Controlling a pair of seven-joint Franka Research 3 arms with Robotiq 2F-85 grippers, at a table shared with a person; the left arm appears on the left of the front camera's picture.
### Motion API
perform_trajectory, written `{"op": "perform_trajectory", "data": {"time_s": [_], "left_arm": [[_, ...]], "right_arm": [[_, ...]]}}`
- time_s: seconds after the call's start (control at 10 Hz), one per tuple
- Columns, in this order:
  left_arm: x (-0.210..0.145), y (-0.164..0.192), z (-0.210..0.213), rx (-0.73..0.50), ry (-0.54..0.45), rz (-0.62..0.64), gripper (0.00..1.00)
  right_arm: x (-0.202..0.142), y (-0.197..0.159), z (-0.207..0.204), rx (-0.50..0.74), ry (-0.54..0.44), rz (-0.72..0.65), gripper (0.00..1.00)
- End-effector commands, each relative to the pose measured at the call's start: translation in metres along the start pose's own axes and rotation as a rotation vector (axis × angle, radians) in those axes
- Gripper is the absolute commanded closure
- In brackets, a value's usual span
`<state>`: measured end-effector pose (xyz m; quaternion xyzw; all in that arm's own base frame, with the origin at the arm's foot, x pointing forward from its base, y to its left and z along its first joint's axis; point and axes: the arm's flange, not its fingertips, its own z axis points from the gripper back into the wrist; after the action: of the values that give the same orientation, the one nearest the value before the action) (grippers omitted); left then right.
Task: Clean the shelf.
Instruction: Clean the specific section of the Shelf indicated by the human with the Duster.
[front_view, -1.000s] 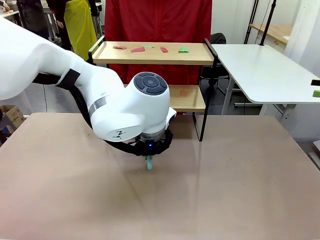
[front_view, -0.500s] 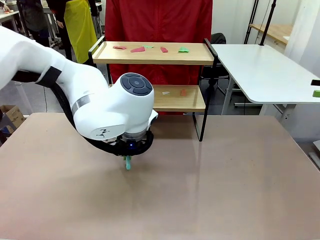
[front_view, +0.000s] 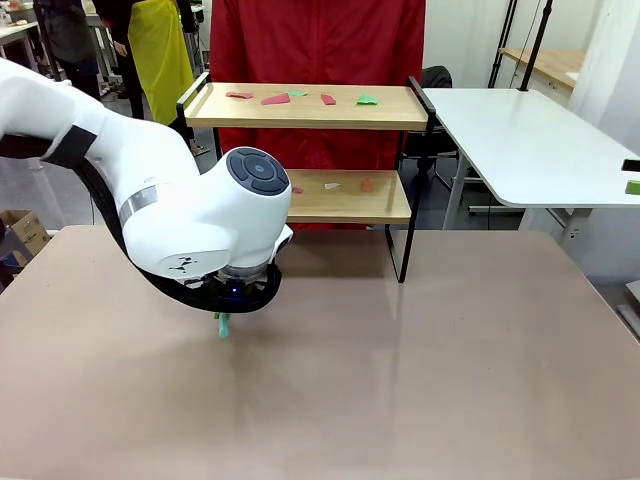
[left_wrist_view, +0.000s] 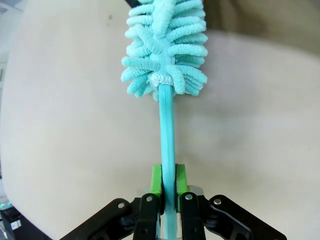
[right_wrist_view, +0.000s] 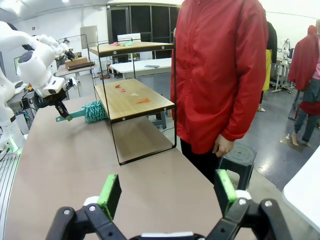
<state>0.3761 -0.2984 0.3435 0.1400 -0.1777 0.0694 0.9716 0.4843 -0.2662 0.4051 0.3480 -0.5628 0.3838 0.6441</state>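
Over tan table (front_view: 450, 350), left gripper (left_wrist_view: 168, 176) points down — clamped on teal duster (left_wrist_view: 165, 45); right gripper (right_wrist_view: 167, 192) gapes.

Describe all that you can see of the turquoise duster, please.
The duster is turquoise: a thin, plastic-looking handle ending in a fluffy head of soft strands. The left pincer is shut on the handle, between its green pads. The duster lies about level above the table, head toward the shelf.

Front camera across table (front_view: 450, 350) toward shelf (front_view: 310, 108); right wrist camera side-on to same shelf
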Motion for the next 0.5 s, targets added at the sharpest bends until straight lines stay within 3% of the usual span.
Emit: {"op": "perform_trajectory", "data": {"time_s": [0.0, 0.2, 0.4], "left_arm": [[-0.0069, 0.0115, 0.0061, 0.051, -0.049, -0.044, 0.87], [-0.0100, 0.0049, 0.0126, -0.024, -0.059, -0.089, 0.87], [-0.0056, 0.0032, 0.0077, 0.018, -0.030, -0.037, 0.87]], "right_arm": [[0.0039, 0.0011, -0.0008, 0.001, 0.000, 0.007, 0.00], [0.0039, 0.0011, -0.0008, 0.001, 0.000, 0.007, 0.00], [0.0039, 0.0011, -0.0008, 0.001, 0.000, 0.007, 0.00]]}}
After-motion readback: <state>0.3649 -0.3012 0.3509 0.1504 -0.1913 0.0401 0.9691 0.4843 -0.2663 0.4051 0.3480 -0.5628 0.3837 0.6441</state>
